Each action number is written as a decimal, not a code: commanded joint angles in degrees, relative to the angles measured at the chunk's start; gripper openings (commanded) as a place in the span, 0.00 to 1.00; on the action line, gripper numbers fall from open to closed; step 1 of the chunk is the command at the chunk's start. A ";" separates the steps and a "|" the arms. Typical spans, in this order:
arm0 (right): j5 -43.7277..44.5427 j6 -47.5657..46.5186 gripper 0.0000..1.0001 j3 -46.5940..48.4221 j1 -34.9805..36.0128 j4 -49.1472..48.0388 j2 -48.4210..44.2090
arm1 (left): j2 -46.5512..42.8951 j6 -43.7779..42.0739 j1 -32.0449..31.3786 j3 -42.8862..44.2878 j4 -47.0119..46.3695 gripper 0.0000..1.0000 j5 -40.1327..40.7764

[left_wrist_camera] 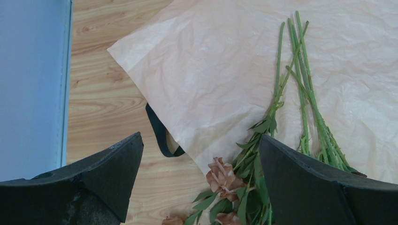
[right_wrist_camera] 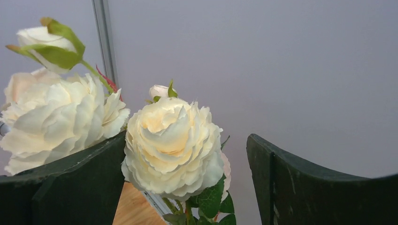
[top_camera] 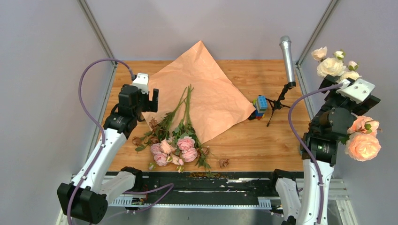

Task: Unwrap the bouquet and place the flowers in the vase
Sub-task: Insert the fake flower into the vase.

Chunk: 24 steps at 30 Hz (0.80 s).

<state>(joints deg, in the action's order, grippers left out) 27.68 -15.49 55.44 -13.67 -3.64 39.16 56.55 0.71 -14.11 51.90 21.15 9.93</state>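
Robot lab booth, grey walls (top_camera: 47,70), microphone (top_camera: 287,58)

the bouquet (top_camera: 187,117) lies unwrapped - its tan kraft paper (top_camera: 206,89) spread flat like a diamond at the far middle of the table (top_camera: 263,145). the flowers (top_camera: 176,140) lie across the paper's near-left part, thin green stems (left_wrist_camera: 300,70) pointing far, pink heads (top_camera: 186,143) bunched on the wood near the front edge. a black ribbon (left_wrist_camera: 162,140) peeks out from under the paper's left edge - dried brown blooms (top_camera: 223,162) lie beside the heads.

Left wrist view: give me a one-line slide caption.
Open left jaws hover above the spread kraft paper, loose flowers lying across it, black ribbon peeking from under its edge.
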 commanded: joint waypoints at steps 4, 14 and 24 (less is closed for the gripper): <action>-2.19 0.59 0.93 -1.05 0.06 2.10 -1.82 | -1.36 -0.18 0.22 0.40 -1.88 1.00 -0.53; -15.17 0.91 0.96 6.90 0.09 6.49 -4.46 | -0.89 0.68 0.22 0.40 -1.90 1.00 -1.70; -37.27 2.35 0.99 18.46 0.05 13.05 1.77 | 2.22 3.98 0.22 2.24 -0.65 1.00 -7.70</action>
<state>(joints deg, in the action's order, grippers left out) 4.69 -14.50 69.30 -13.67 5.43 37.52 57.25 2.11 -14.11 51.90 21.12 6.26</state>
